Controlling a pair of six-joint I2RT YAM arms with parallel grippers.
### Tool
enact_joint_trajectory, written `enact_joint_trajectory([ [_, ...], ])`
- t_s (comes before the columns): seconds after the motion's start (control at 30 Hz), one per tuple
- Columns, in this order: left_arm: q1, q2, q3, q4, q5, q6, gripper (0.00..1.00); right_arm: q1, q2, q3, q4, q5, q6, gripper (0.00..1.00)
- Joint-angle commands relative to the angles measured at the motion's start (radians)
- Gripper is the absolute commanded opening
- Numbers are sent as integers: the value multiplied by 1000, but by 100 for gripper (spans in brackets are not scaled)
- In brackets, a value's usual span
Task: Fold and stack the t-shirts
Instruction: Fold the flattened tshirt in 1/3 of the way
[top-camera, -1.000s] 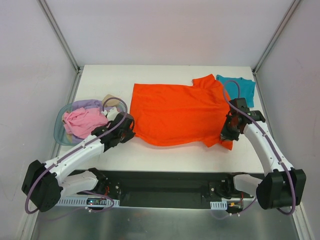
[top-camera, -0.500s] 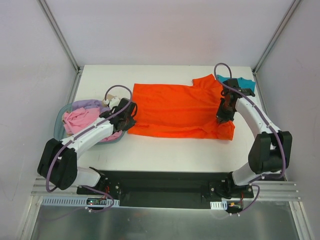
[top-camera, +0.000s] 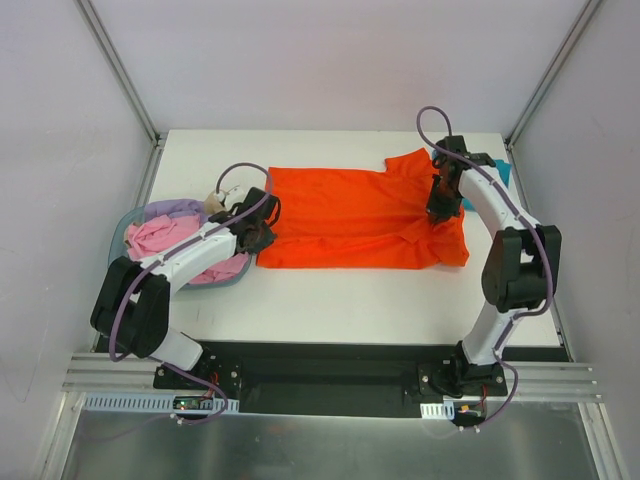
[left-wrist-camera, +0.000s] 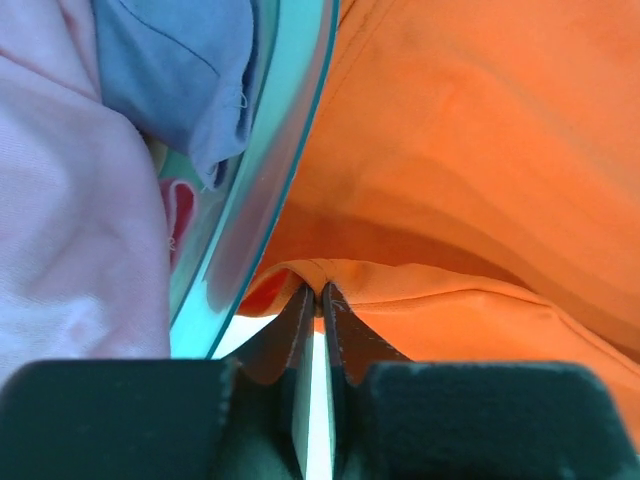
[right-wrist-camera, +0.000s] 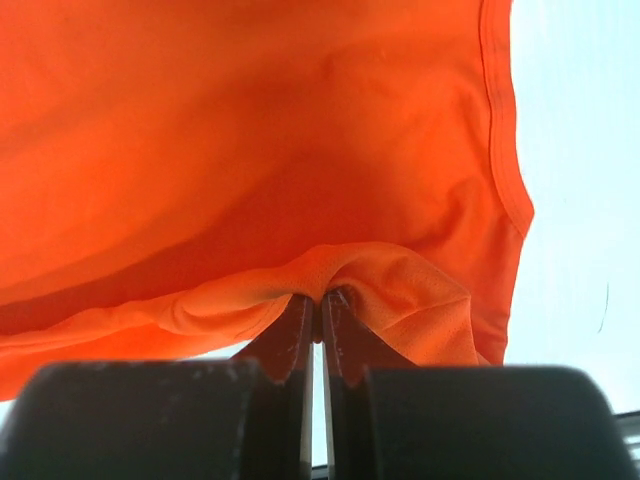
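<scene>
The big orange-red t-shirt lies across the middle of the table, its near part doubled over towards the back. At its left edge my left gripper is shut on a pinch of the orange hem, its tips right beside the basket rim. My right gripper holds the right side in the same way, shut on a bunched fold of orange cloth at the tips. Behind the right arm only a sliver of the teal t-shirt shows.
A translucent blue basket sits at the left table edge with pink, lavender and tan shirts in it; its rim is close to my left fingers. Bare white table lies nearer than the shirt.
Both grippers have carried the orange shirt's near edge away from the table front towards the back. The shirt now looks narrower front to back, and the right arm covers most of the teal shirt.
</scene>
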Motion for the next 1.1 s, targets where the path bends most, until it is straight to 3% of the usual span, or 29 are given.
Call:
enact_joint_trajectory([
  [0.0, 15, 16, 47, -4, -47, 26, 10, 1, 91, 94, 25, 31, -72, 3],
  [0.03, 15, 22, 53, -4, -44, 29, 14, 1, 108, 129, 27, 31, -84, 6],
  [0.1, 15, 27, 73, -4, -34, 41, 34, -1, 150, 163, 31, 33, -109, 13],
  [0.13, 13, 28, 79, -2, -28, 44, 40, -1, 166, 203, 22, 22, -121, 40],
  [0.2, 7, 27, 99, 7, 0, 61, 63, -1, 183, 230, -8, 31, -127, 60],
  [0.23, 0, 24, 104, 13, 11, 64, 70, -1, 180, 234, -18, 52, -123, 95],
  [0.4, -48, 16, 151, 55, 77, 105, 99, -1, 65, 140, -3, 88, -106, 97],
  [0.57, -77, -13, 150, 87, 112, 125, 99, -2, -88, -13, 59, 59, -83, 97],
  [0.77, -83, 16, 121, 130, 208, 132, 99, -32, -353, -326, 189, 135, -75, 97],
  [0.97, -85, 113, 104, 150, 238, 144, 99, -199, -343, -458, 166, 50, -49, 97],
  [1.0, -83, 125, 104, 150, 233, 144, 99, -202, -337, -467, 166, 42, -46, 99],
  [1.07, -85, 160, 104, 150, 235, 151, 99, -202, -328, -493, 168, 51, -38, 94],
])
